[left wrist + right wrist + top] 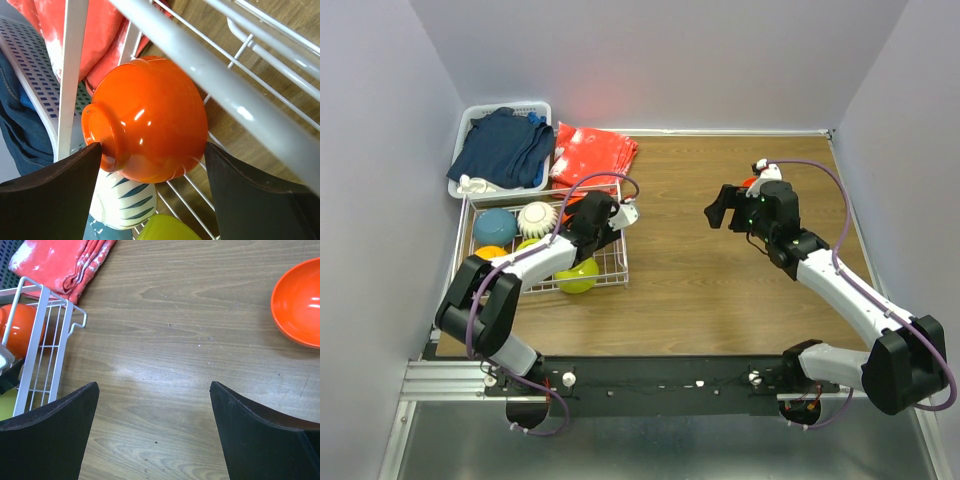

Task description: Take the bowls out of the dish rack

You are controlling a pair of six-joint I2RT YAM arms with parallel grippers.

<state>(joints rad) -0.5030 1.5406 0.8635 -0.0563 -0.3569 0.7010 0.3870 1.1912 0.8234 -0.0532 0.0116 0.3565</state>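
Left pincer straddles a red-orange bowl in the dish rack. Its jaws stand fairly wide, with the fingers at or just against the bowl's foot and side; whether it grips yet I cannot tell. Right pincer hangs wide open and empty over the surface, near a second red-orange bowl already out. The step in hand looks like picking this bowl. Next it likely needs a firm squeeze, then a lift clear of the wires and the ribbed white bowl just beside.
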